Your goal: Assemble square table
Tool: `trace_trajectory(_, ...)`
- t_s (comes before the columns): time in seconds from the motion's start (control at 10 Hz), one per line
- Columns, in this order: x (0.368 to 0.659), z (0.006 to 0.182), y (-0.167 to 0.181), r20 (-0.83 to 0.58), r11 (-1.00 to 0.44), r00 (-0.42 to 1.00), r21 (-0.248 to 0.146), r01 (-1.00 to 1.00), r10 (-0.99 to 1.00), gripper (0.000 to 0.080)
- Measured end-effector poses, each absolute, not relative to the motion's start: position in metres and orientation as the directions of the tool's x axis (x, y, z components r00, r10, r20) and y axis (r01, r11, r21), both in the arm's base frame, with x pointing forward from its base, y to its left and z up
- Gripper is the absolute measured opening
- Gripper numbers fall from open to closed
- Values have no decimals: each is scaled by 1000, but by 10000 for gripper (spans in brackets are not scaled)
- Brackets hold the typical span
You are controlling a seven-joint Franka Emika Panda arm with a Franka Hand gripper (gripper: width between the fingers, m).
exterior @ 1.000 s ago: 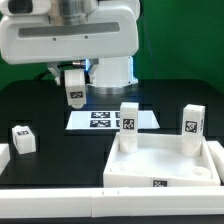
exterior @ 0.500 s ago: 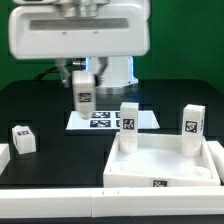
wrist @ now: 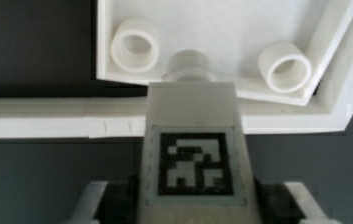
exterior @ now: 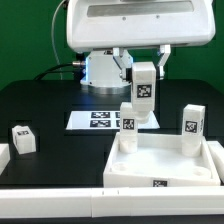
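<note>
The pincer (exterior: 143,72) is clamped on the held leg (exterior: 143,92), which hangs upright with its tag facing out. The slab (exterior: 130,172) lies on the black desk (exterior: 40,105), toward the exterior view's right. On the slab, the second leg (exterior: 128,122) stands close beneath the held leg, and the third leg (exterior: 191,122) stands further right. The fourth leg (exterior: 22,139) rests well apart, left. The marker board (exterior: 95,120) lies behind the slab; a white rail (exterior: 60,195) runs in front

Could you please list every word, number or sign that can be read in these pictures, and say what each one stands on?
No words, brands or numbers can be read anywhere.
Only black-and-white square tags without letters: on the raised leg, the standing leg nearest it, the other standing leg, the loose leg, the marker board, the slab's front edge.
</note>
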State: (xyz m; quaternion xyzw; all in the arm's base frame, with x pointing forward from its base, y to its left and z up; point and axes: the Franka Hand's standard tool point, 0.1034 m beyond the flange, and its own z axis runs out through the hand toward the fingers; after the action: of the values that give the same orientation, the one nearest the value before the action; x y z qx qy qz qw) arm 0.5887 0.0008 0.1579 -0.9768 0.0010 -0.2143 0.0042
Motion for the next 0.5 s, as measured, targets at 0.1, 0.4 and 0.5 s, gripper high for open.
trace_trajectory(0.1,589,159,-2,478,-1000,878,9,0,4,285)
trace_trajectory(0.4,589,153,-4,544,-1000,839,25,-11,4,285)
trace_trajectory(0.5,597,150,15,534,-999,844,-26,-41,-49,286)
